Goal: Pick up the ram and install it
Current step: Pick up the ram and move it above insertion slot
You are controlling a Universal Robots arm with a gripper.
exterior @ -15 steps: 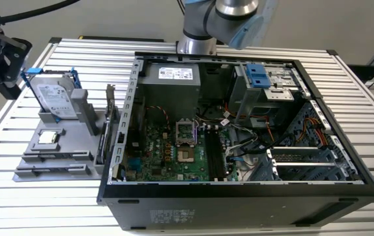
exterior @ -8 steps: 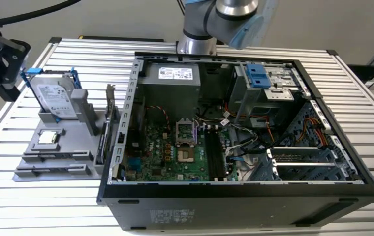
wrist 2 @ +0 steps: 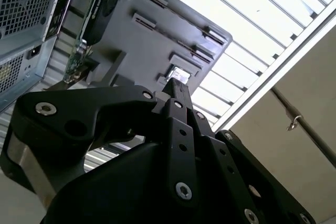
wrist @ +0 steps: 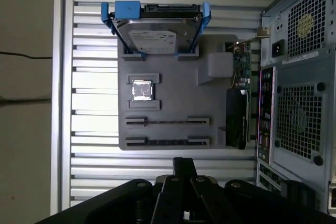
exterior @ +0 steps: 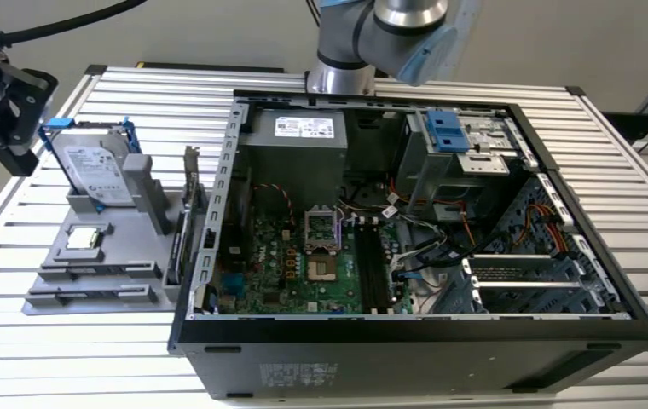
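a slatted metal table (exterior: 51, 358) carries everything. on it lies an open computer case (exterior: 415, 358), side panel off, with the green motherboard, cables and drive bays showing. the arm (exterior: 392, 34) rises from the table's far edge behind the case.

on the exterior view's left of the case sits a grey parts tray (wrist: 173, 93), close beside the case. a hard drive (wrist: 152, 35) in a blue frame stands propped at one end of the tray. a dark graphics card (wrist: 236, 116) stands on edge along the side nearest the case.

the gripper (wrist: 184, 162) hangs in the air at the exterior view's left edge, well above the table and apart from the tray, touching nothing. in both wrist views its fingers look pressed together with nothing between them.

the ram (wrist: 167, 141) sits on edge in the tray, a long dark strip held between two end clips. it is in the holder closest to the tray's edge, at the end opposite the hard drive. a second holder runs parallel just beside it; i cannot tell whether that one holds a stick.

a square silver processor chip (wrist: 142, 89) rests in its own recess between the hard drive and the two holders.
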